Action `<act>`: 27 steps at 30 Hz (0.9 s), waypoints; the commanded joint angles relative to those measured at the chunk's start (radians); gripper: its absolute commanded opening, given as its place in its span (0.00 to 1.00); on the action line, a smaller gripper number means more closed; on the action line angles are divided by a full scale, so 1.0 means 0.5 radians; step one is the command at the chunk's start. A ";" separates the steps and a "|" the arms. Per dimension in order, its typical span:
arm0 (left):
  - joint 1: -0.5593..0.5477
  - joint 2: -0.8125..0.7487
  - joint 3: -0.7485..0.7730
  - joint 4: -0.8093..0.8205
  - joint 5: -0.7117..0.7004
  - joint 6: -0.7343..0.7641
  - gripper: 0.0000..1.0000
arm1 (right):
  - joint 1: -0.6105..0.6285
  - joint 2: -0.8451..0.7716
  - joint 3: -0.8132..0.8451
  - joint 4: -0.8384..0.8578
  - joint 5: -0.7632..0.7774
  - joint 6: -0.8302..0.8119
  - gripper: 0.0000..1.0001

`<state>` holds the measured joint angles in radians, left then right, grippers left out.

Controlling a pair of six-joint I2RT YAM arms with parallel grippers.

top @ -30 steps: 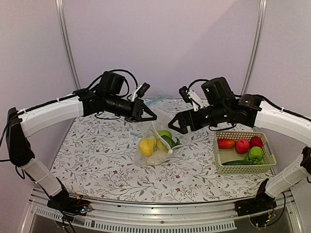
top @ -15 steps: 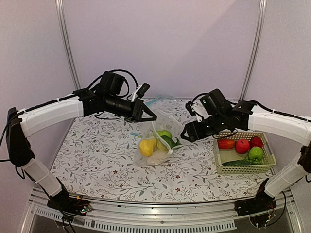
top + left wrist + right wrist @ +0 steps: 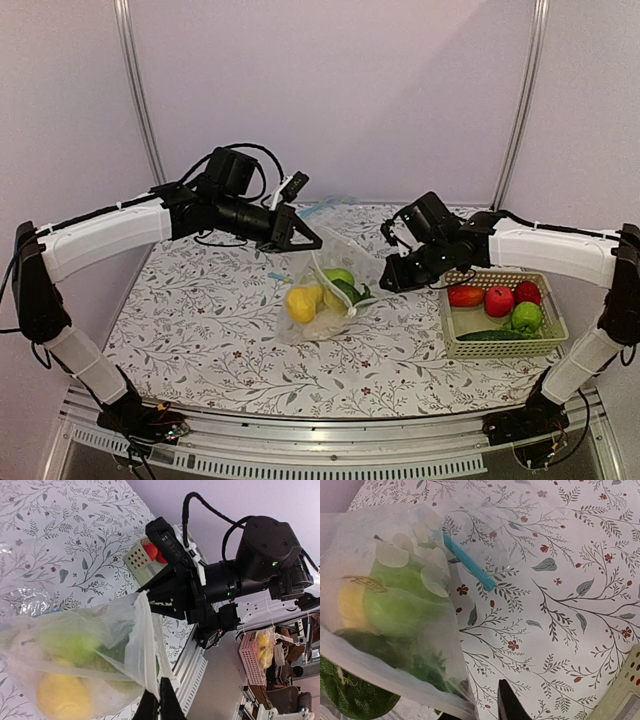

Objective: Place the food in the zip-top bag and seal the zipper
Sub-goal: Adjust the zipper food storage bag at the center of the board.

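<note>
The zip-top bag (image 3: 325, 290), clear with white dots, hangs from its upper corner in my left gripper (image 3: 306, 240). In the left wrist view that gripper (image 3: 158, 706) is shut on the bag's (image 3: 80, 640) edge. Food shows through the plastic: a yellow lemon (image 3: 302, 303) and a green fruit (image 3: 340, 276). My right gripper (image 3: 386, 280) is low at the bag's right side. In the right wrist view the jaws (image 3: 480, 712) stand narrowly apart. The bag's (image 3: 385, 605) lower edge lies between them, clear of the right finger (image 3: 507, 705). A light-blue strip (image 3: 467, 562) is visible above.
A cream basket (image 3: 553, 338) at the right holds red fruits (image 3: 498, 298), a green fruit and a dark cucumber (image 3: 490, 336). A second faint clear bag with a blue strip (image 3: 312, 211) lies at the back. The floral tablecloth (image 3: 200, 320) covers the table.
My right gripper has dropped and swung toward the bag's right edge, and its jaws have narrowed. The left gripper and the bag have stayed still.
</note>
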<state>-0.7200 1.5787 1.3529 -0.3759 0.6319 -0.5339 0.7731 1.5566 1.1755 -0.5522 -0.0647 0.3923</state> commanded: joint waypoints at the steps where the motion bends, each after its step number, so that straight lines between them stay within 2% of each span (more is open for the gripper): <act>1: -0.027 -0.029 0.033 -0.027 -0.015 0.069 0.00 | -0.011 0.068 0.130 -0.009 -0.097 0.064 0.03; 2: -0.020 -0.024 0.039 -0.028 -0.022 0.064 0.00 | -0.009 0.061 0.157 -0.035 -0.121 0.070 0.00; 8: 0.075 0.005 0.072 0.009 -0.072 -0.020 0.00 | -0.010 -0.161 0.396 -0.264 -0.321 0.127 0.00; 12: 0.111 0.055 0.143 0.049 -0.059 -0.028 0.00 | -0.011 -0.296 0.497 -0.262 -0.423 0.180 0.00; 19: 0.107 0.216 0.333 0.051 0.033 -0.048 0.02 | -0.005 -0.197 0.440 -0.060 -0.564 0.460 0.00; 21: 0.098 0.239 0.346 0.052 0.020 -0.024 0.09 | -0.005 -0.168 0.381 0.009 -0.468 0.608 0.00; 25: 0.072 0.190 0.281 0.037 -0.172 0.107 0.58 | -0.003 -0.124 0.268 0.135 -0.266 0.905 0.00; 27: 0.048 0.116 0.206 0.022 -0.367 0.179 0.73 | -0.004 -0.113 0.215 0.238 -0.230 1.021 0.00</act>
<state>-0.6773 1.6863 1.5002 -0.3668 0.5884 -0.5167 0.7719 1.4853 1.3247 -0.5537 -0.2523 0.7330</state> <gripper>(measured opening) 0.591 0.005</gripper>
